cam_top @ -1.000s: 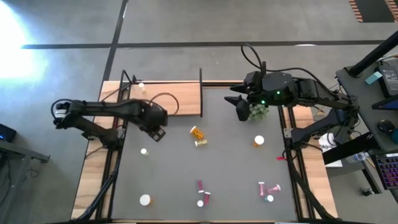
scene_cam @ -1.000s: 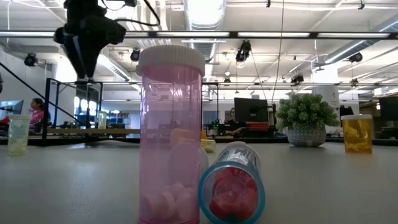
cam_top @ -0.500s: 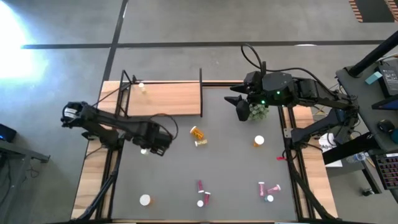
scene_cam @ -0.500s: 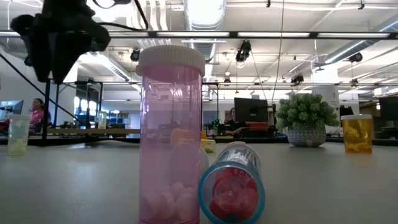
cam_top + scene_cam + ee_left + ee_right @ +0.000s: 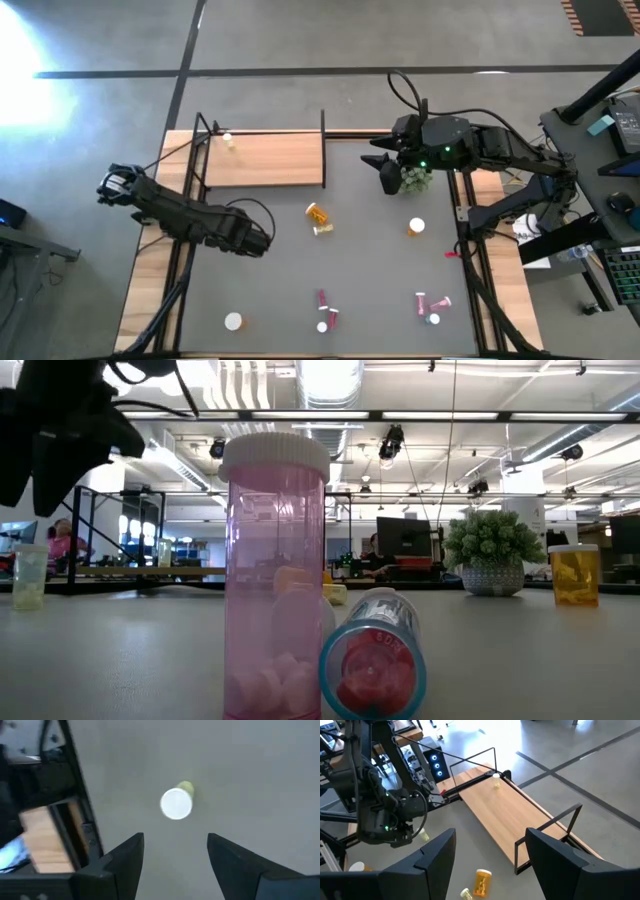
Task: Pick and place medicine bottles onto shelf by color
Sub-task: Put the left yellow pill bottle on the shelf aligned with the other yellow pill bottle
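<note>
One left claw [image 5: 175, 851] — moved over yellowish bottle [image 5: 176, 802], fingers apart

Pink bottle [image 5: 274, 575], wht cap; grey mat [image 5: 360, 260]

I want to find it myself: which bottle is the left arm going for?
Find the wooden shelf, then look just in front of its left end, under the left tool. A yellowish bottle stands there alone with its white cap up; the orange ones lie further right.
</note>
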You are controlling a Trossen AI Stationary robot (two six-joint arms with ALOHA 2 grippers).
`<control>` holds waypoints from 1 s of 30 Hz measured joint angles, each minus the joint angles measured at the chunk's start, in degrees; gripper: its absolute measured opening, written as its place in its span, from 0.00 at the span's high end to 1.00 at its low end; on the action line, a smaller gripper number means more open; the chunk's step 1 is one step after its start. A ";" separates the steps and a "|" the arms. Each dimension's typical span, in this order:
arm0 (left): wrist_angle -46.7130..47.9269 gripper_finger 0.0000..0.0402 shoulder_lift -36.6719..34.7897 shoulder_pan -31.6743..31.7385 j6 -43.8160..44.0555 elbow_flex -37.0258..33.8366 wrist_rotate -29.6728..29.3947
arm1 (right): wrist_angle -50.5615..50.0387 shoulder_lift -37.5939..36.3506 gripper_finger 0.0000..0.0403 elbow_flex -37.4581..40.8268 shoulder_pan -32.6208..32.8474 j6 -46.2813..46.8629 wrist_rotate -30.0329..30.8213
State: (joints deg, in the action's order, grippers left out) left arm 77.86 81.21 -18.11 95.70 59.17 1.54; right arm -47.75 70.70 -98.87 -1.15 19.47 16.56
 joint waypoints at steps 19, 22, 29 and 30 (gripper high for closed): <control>-13.88 0.50 -2.38 0.02 1.00 -12.87 -2.52 | 0.01 0.00 0.43 -0.01 -0.01 0.00 -0.02; -15.10 0.52 -2.38 0.02 -0.44 -13.72 -3.47 | 0.02 0.00 0.43 0.00 -0.01 0.00 -0.02; -14.88 0.66 -2.40 0.02 -0.57 -13.81 -4.88 | 0.01 0.00 0.43 0.00 -0.01 0.00 -0.02; -14.88 0.68 -2.40 0.02 -0.58 -13.81 -4.99 | 0.02 0.00 0.43 -0.01 -0.02 0.00 0.00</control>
State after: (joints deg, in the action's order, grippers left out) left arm 62.98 78.81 -18.09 95.12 45.36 -3.45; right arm -47.72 70.70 -98.88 -1.17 19.46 16.55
